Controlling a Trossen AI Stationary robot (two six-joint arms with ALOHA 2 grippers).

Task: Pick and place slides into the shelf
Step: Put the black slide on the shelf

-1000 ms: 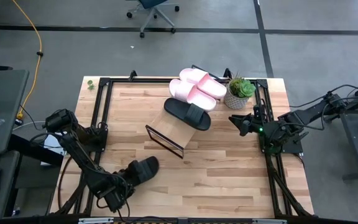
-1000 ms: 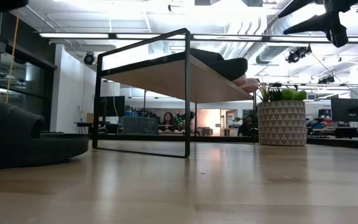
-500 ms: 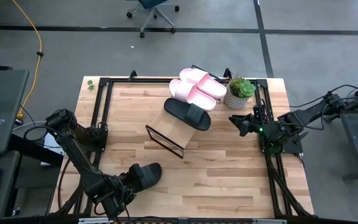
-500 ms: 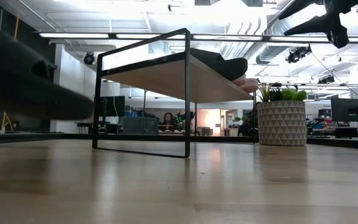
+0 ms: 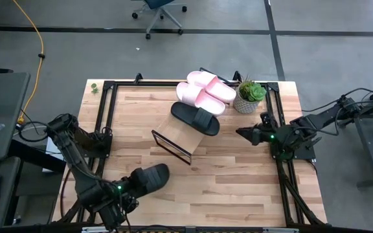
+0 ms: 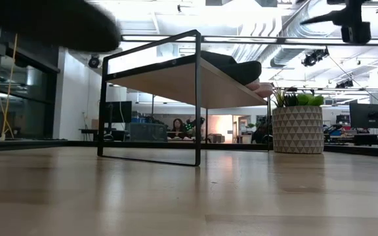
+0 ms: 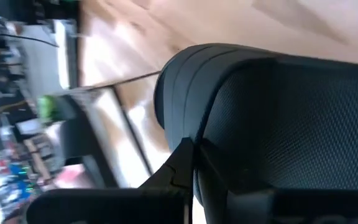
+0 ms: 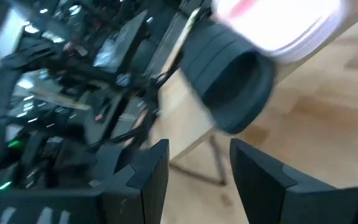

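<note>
My left gripper (image 5: 127,189) is shut on a matte black slide (image 5: 149,178) at the table's near left. The slide is lifted and shows at the top left of the low view (image 6: 51,23). The slanted light-wood shelf (image 5: 181,133) stands mid-table on its black frame. A second black slide (image 5: 195,118) lies on the shelf, and two pale pink slides (image 5: 206,90) lie at its far end. My right gripper (image 5: 240,132) is open and empty, above the table to the right of the shelf; its fingers (image 8: 142,168) stand apart in the right wrist view. My left gripper holds the black slide by its near-left end (image 5: 138,184), coming at it from the table's near left. One finger (image 7: 179,174) lies against the slide's side next to the textured surface (image 7: 291,124); the other finger is on the slide's outer side. The slide is lifted clear of the table.
A potted plant in a patterned pot (image 5: 249,96) stands at the far right, close to the pink slides and my right gripper. A black frame (image 5: 109,84) runs around the tabletop. Bare wood lies near and right of the shelf (image 5: 238,181).
My left gripper has lifted the black slide off the table: in the low view the slide rises from the tabletop to the picture's top. In the high view the slide has swung a little toward the right. My right gripper has gone slightly toward the near edge and the shelf.
</note>
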